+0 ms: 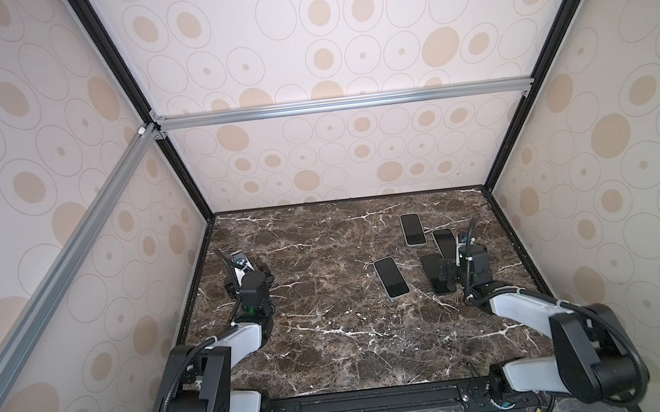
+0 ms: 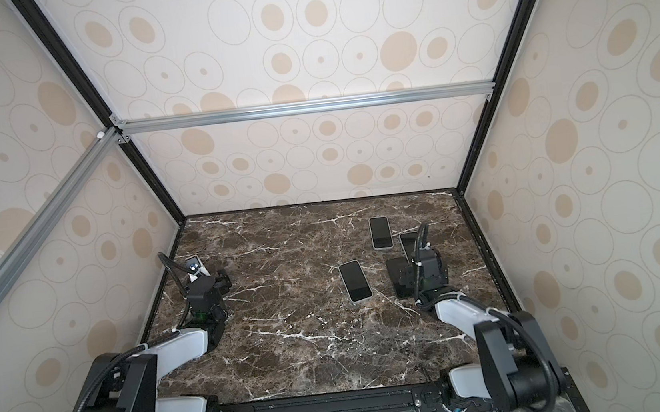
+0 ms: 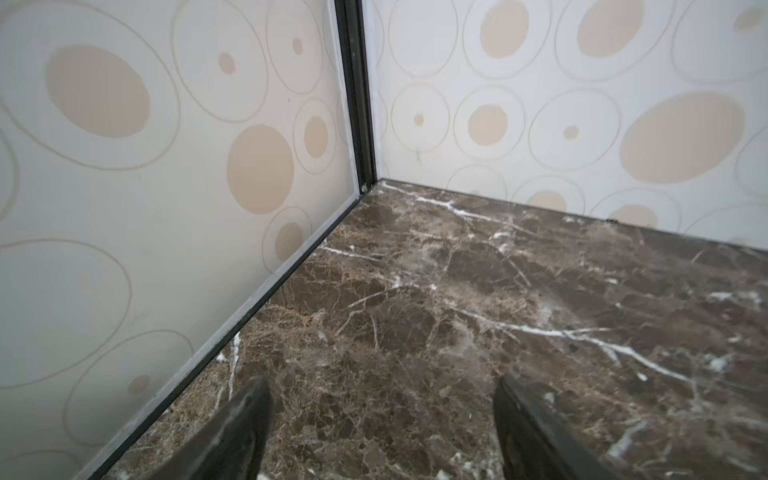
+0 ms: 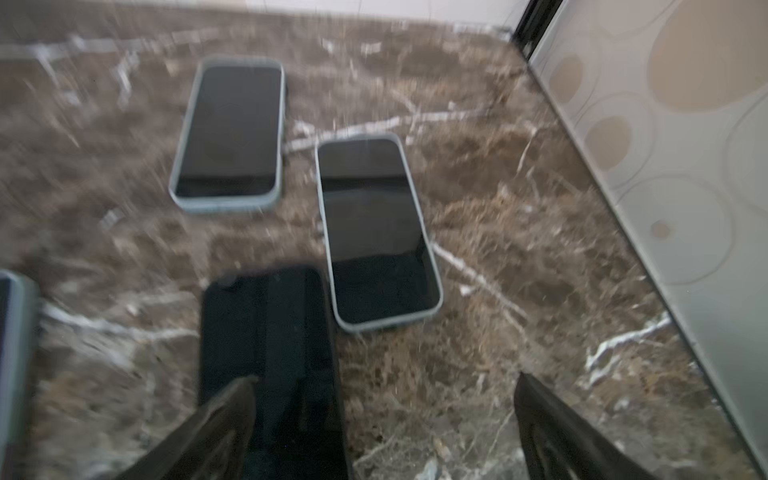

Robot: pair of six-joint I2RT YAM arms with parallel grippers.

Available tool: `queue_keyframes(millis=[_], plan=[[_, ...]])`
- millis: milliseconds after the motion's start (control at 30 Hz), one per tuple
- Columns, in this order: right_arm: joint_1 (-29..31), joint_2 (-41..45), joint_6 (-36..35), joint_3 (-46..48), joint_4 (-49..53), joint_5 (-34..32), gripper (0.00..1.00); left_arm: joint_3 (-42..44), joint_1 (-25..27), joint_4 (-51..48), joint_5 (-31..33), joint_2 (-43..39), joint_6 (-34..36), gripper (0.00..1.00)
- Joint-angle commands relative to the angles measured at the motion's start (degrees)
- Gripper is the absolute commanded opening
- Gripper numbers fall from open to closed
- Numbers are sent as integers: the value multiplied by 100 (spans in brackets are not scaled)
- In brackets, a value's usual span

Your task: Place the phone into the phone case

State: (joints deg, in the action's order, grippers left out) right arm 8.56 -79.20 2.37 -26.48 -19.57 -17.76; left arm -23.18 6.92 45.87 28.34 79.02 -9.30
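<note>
Top views first. Left arm (image 1: 246, 337) is folded low at the table's (image 2: 292, 344) left edge, elbow back by the base, wrist reaching forward along the side wall (image 1: 134, 311), well apart from every phone. Right arm (image 1: 518, 304) stretches forward on the right, wrist head tipped down over the black slab (image 1: 430, 264). Three pale-rimmed phones lie flat, screens up. The far phone (image 1: 412, 229) has the side phone (image 1: 444, 241) just beside it, partly hidden behind the wrist. The centre phone (image 1: 391, 278) lies alone towards the middle.

Left wrist view now. Left gripper (image 3: 381, 382) hangs over bare marble, aimed at the corner where two walls meet. Its fingers are spread wide, nothing between them.

Right wrist view, and it's blurred. Right gripper (image 4: 385, 378) is spread wide too, gripping nothing. One finger (image 4: 232, 415) sits over the slab's near end, the other over bare marble. Is the slab a bare phone or an empty case? Through this blur I can't tell. The side phone lies just beside the slab's far end, the far phone beyond, and the centre phone's rim shows at the frame edge.
</note>
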Motion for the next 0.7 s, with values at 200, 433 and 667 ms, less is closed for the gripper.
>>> queue_keyframes(millis=[200, 433, 667], plan=[[-466, -893, -489, 540, -3233, 1304, 98, 17, -594, 1299, -1930, 224, 324, 86], [-504, -977, -285, 281, -2839, 962, 99, 152, -592, 922, -2297, -77, 410, 86], [-506, -900, -274, 222, -2597, 969, 99, 602, -603, 2009, -2061, -146, 882, 89]])
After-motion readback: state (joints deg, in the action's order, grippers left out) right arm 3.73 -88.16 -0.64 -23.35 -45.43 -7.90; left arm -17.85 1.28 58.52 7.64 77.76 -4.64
